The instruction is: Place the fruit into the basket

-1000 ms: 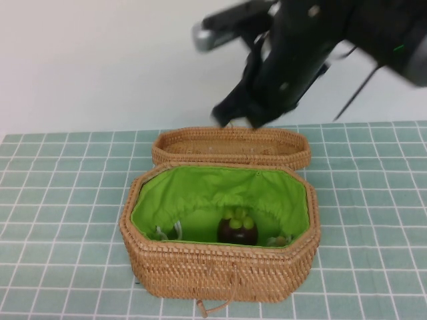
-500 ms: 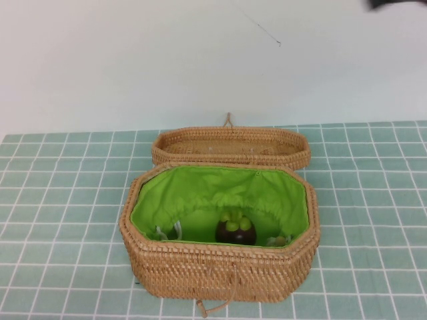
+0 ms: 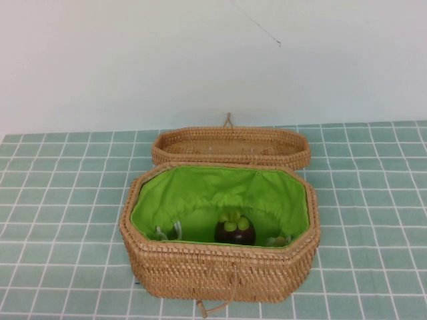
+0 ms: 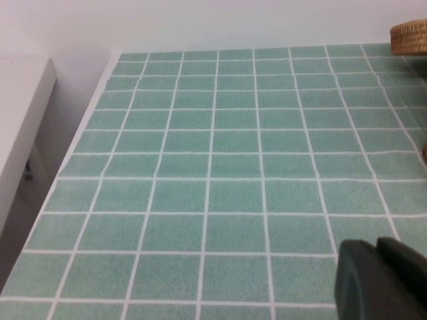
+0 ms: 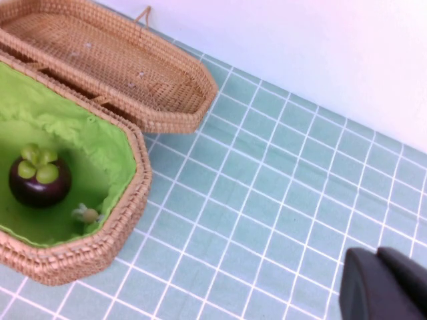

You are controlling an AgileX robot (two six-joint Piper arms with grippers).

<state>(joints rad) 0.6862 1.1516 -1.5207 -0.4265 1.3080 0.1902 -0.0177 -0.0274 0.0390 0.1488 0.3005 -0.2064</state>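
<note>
No readable text, label, brand or number appears on any surface in these views.

Tan wicker basket (image 3: 220, 270), green lining; purple-brown fruit (image 3: 234, 231); teal grid tablecloth (image 3: 60, 200).

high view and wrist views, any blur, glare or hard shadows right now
High view: sharp, even soft light, no glare; the fruit sits in the shaded bottom of the basket, lid open behind. Neither arm shows there. Left wrist view: only a dark blurred piece of the left gripper at the corner. Right wrist view: the same for the right gripper; fruit crisp.
</note>
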